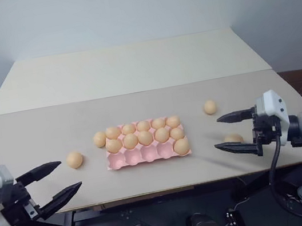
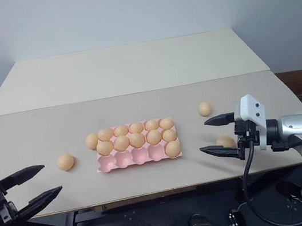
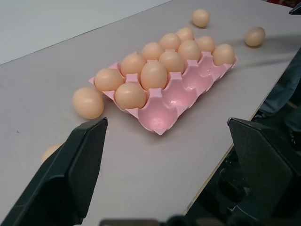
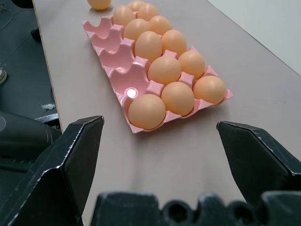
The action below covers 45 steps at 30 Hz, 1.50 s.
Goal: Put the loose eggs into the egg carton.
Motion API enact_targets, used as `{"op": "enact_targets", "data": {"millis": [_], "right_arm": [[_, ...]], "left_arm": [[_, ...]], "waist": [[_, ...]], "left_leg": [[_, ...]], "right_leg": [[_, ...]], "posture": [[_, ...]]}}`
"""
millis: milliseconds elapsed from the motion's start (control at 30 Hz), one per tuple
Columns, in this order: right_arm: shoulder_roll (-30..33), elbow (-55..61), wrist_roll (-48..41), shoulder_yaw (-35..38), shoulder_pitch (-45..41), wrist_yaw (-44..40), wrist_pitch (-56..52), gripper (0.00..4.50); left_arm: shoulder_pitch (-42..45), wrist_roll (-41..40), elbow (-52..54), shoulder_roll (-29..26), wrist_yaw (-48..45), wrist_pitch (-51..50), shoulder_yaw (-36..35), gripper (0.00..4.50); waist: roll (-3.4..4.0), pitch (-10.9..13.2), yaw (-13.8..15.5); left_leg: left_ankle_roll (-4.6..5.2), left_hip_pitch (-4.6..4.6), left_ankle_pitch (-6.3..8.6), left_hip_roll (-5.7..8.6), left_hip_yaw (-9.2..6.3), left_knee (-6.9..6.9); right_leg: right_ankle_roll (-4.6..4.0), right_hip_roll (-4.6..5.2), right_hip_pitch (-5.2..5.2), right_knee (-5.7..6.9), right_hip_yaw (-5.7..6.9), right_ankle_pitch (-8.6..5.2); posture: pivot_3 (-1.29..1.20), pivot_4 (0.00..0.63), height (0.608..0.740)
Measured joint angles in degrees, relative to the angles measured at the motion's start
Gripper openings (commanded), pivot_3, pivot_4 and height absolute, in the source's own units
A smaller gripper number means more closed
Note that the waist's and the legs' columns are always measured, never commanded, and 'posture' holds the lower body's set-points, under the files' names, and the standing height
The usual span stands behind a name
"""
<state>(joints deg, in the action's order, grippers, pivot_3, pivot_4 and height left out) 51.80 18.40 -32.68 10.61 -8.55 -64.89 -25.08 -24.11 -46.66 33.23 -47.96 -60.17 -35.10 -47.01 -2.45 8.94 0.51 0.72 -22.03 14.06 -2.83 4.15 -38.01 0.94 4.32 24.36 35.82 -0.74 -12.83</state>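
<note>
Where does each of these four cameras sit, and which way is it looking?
Head views: from the head, forward and down at the flat pale pink egg carton; both arms show.
Left wrist view: along the open left gripper toward the carton.
Right wrist view: along the open right gripper at the carton's other end.
Shared: carton and tan-orange eggs on the beige table.

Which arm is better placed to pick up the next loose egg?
Right, probably. The open right gripper hangs beside a small tan-orange loose egg near the table's front edge; the open left gripper sits farther from its nearest egg left of the pale pink egg carton.
</note>
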Motion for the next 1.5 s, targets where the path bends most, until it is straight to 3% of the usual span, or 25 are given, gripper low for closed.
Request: {"op": "enact_targets", "data": {"millis": [200,567,733,867,1033,1333,1433,1500], "right_arm": [[0.00,0.18,0.00,0.01,0.05,0.40,0.00,4.50],[2.09,0.32,1.64,3.24,0.75,4.37,-0.87,4.50],[4.86,2.29,2.29,10.64,6.88,6.70,-3.55,4.50],[4.61,4.84,3.54,11.28,11.90,10.08,-6.34,4.50],[1.86,4.71,6.82,6.91,12.17,13.22,-6.57,4.50],[-1.94,-6.93,14.67,-4.08,4.32,15.62,-4.06,4.50],[-3.18,-9.71,16.05,-6.50,2.28,15.55,-3.68,3.92],[-3.65,-10.61,16.56,-7.33,1.57,15.53,-3.68,3.25]], "left_arm": [[3.51,-2.62,-0.37,-0.31,2.91,-1.94,0.75,4.44],[6.54,-2.93,-0.44,-2.13,-0.14,-0.64,3.73,4.44],[8.56,-2.82,-2.20,-3.09,-1.40,-0.18,6.23,4.44],[11.75,-2.70,-4.01,-4.00,-1.77,-0.02,9.05,4.44],[13.23,-2.40,-5.21,-4.13,-2.00,0.00,11.31,4.44],[12.69,-1.87,-5.24,-4.22,-2.55,0.02,11.74,4.44],[12.52,-1.78,-5.19,-4.29,-2.54,0.02,11.48,4.50],[12.50,-1.69,-5.19,-4.30,-2.46,0.02,11.11,4.50]], "waist": [[0.00,0.00,-0.01],[0.00,0.00,0.15],[0.00,0.00,0.24],[0.01,-0.01,0.06],[0.00,-0.01,-0.60],[0.00,0.00,-0.74],[0.01,0.00,-0.75],[0.01,0.00,-0.72]], "left_leg": [[0.00,-0.01,0.00,0.00,0.00,0.00],[0.00,-0.01,0.00,0.02,0.00,0.00],[0.02,-0.07,0.02,0.02,-0.05,0.00],[0.02,-0.03,0.02,0.02,0.00,0.00],[0.02,0.05,0.01,0.00,0.01,0.00],[0.02,-0.05,0.01,0.03,-0.01,0.00],[0.02,-0.04,0.01,0.03,-0.01,0.00],[0.02,-0.04,0.01,0.03,-0.02,0.00]], "right_leg": [[0.00,0.00,0.00,0.00,0.00,0.01],[-0.01,0.01,-0.01,0.00,0.00,0.01],[-0.09,0.00,-0.01,-0.02,0.05,0.01],[-0.02,0.01,-0.01,0.00,-0.01,0.00],[0.12,-0.01,-0.04,0.02,-0.03,-0.04],[-0.02,-0.03,0.01,-0.01,-0.03,0.04],[-0.03,-0.03,0.00,0.00,-0.03,0.04],[-0.03,-0.02,0.00,0.00,-0.02,0.04]], "posture": [[0.00,0.150,0.740],[0.00,0.150,0.740],[0.00,0.150,0.740],[0.00,0.150,0.740],[0.00,0.150,0.740],[0.00,0.150,0.740],[0.00,0.150,0.740],[0.00,0.150,0.740]]}}
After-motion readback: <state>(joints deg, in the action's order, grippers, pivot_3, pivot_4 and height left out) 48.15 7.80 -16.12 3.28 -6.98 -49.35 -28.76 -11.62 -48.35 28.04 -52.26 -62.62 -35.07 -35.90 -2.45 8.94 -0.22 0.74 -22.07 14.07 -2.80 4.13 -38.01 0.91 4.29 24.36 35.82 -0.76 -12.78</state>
